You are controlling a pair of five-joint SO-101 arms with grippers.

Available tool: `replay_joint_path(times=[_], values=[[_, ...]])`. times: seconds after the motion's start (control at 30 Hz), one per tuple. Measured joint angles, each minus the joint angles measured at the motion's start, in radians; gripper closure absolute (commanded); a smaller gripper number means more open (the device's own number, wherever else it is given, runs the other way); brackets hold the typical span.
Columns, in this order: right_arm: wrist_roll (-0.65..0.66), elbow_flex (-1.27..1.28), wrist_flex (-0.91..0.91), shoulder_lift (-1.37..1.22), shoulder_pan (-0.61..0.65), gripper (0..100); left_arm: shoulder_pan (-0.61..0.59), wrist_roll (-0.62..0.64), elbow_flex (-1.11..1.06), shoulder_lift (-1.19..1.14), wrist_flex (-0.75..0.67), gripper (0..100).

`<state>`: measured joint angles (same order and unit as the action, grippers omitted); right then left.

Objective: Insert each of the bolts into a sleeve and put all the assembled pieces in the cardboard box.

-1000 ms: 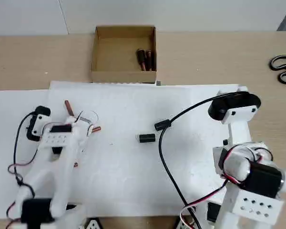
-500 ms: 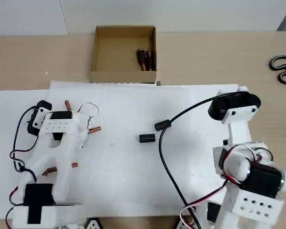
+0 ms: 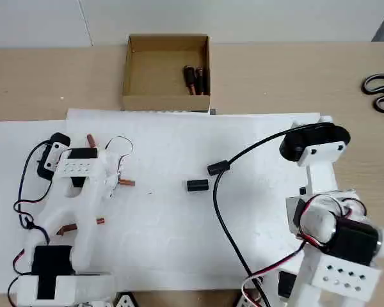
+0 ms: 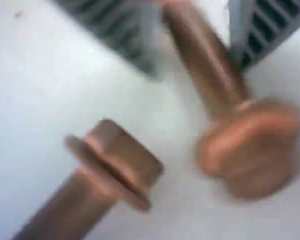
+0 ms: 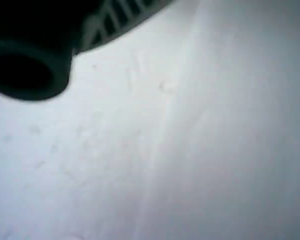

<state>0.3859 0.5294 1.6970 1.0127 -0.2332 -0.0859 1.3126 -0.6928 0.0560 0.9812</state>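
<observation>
High view: the cardboard box (image 3: 166,70) holds dark assembled pieces (image 3: 195,80). A black cylindrical sleeve (image 3: 197,185) lies on the white foam sheet (image 3: 179,243).

Left wrist view: the left gripper (image 4: 195,50) has its ribbed jaws apart, straddling the smooth shank of a coppery flanged bolt (image 4: 225,100). A second bolt (image 4: 105,170) lies beside it.

Right wrist view: the right gripper (image 5: 105,22) is above the foam, and I cannot tell its state.

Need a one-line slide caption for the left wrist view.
Left wrist close-up: one copper bolt at the left hand, a second bolt lying beside it on the white sheet.
</observation>
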Motion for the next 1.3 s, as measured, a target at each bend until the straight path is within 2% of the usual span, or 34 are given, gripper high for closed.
replay_joint_path(times=[0.37, 0.53, 0.97, 1.3], values=[[0.0, 0.0, 0.0, 0.0, 0.0, 99.5, 0.002, 0.0, 0.014, -0.002, 0.002, 99], [0.0, 0.0, 0.0, 0.0, 0.0, 99.5, 0.002, -0.098, 0.058, -0.017, 0.054, 99], [0.0, 0.0, 0.0, 0.0, 0.0, 99.5, 0.0, -0.652, 0.227, -0.02, 0.347, 99], [0.0, 0.0, 0.0, 0.0, 0.0, 99.5, 0.0, -1.126, 0.241, -0.02, 0.459, 99]])
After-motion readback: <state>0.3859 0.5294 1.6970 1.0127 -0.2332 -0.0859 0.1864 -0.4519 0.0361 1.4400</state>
